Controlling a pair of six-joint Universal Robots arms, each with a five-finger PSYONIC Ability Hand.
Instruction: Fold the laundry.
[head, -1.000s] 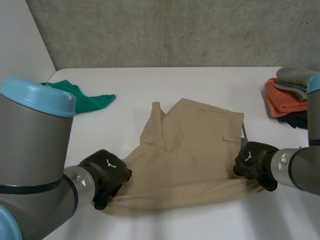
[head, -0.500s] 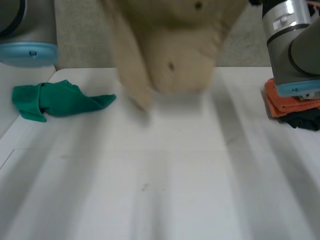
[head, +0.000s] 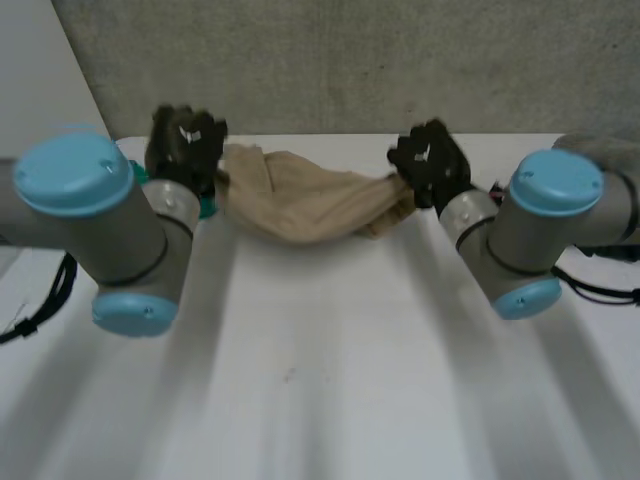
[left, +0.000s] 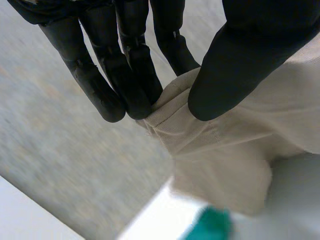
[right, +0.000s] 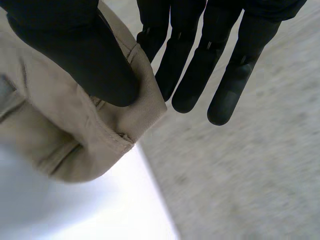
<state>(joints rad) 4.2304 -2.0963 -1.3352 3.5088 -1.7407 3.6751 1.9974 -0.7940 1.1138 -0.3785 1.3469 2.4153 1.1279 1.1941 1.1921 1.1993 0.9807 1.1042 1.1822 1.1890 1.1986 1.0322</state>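
Both left hand (left: 235, 60) and right hand (right: 75, 50) pinch the shorts (head: 300, 205)

My wrist views show each thumb pressing a seamed edge against the fingers. The head view gives the span: long axis crosswise from hand to hand, sagging mid-way over the far tabletop (head: 320, 360).

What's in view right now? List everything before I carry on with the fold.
Beige shorts: one, tan, sagging between both hands over the table's far side.
Green cloth: one, green, on the table beyond the left hand, mostly hidden.
Grey cloth: one, grey, at the table's right edge behind the right arm; too hidden to describe further.
Table: one, white.
Wall: grey concrete, behind the table.
Arms: two, grey with light-blue caps.
Left robot hand: black, pinching one end of the shorts.
Right robot hand: black, pinching the other end.
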